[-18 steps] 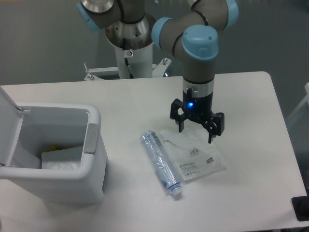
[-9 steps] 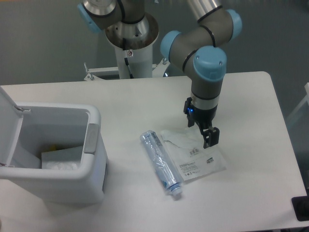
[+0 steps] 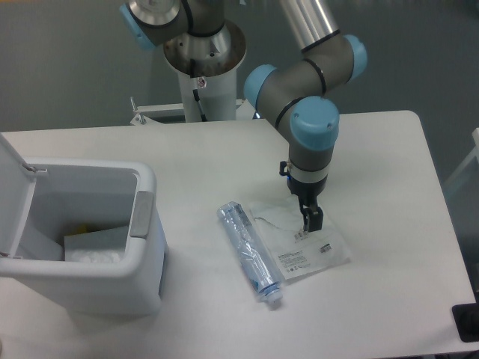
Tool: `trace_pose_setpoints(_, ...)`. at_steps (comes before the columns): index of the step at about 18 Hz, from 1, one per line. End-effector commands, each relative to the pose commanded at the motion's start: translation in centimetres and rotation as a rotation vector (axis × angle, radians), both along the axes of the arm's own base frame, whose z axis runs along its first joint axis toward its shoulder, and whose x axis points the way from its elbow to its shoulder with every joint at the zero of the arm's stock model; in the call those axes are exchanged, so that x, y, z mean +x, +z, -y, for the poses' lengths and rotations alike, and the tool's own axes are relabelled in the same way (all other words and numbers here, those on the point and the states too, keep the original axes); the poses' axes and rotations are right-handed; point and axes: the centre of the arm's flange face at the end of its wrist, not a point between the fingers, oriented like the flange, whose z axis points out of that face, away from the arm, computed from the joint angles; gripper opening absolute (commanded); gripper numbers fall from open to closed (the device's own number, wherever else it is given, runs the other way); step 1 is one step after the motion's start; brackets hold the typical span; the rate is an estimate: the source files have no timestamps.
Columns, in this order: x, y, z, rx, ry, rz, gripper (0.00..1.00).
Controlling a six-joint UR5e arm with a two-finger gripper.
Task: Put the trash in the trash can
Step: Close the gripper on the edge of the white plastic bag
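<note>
The jaws (image 3: 312, 220) hang point-down over the packet (image 3: 303, 244), their tips still well above its upper half near the small printed label. They are turned edge-on to the camera, so I cannot tell how wide they stand, and nothing shows gripped between them. Pointing straight down suits a thing this flat: a film lying on the counter (image 3: 389, 149) offers no side to take, so it has to be pinched from above, probably where the plastic puckers.

The packet lies flat toward the counter's near right part, well in from both edges. The bottle (image 3: 249, 251) lies just beside it on the left, on its side, cap toward the near edge, its lower end touching or overlapping the packet's corner (hard to say which through clear plastic). A lift of the packet could drag or roll the bottle.

The bin (image 3: 146, 224) stands at the near left corner, well apart from both pieces, lid (image 3: 13, 183) swung up on the far left side so the mouth is open; something pale and a bit of yellow already lie inside. Neither piece is in yet, so the task looks to be at its first pickup.
</note>
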Motion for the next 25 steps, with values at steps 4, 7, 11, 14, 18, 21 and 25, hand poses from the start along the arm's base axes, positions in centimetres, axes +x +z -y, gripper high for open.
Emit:
trace_pose_setpoints(4, 0.5, -1.0, -0.3, 0.013, 0.015, 0.023, 1.00)
trace_pose_setpoints(7, 0.7, -1.5, -1.1, 0.057, 0.030, 0.024, 1.00)
trace_pose_setpoints(11, 1.0, -2.5, -0.9, 0.057, 0.030, 0.025, 1.00)
trace_pose_setpoints(14, 1.1, -2.7, -0.8, 0.049, 0.020, 0.025, 1.00)
trace_pose_setpoints(18, 1.2, -3.6, -0.7, 0.041, 0.021, 0.037, 1.00)
trace_pose_setpoints(21, 1.1, -3.7, -0.7, 0.044, 0.023, 0.030, 1.00)
trace_pose_setpoints(25, 1.0, -4.2, -0.8, 0.042, 0.025, 0.034, 1.00)
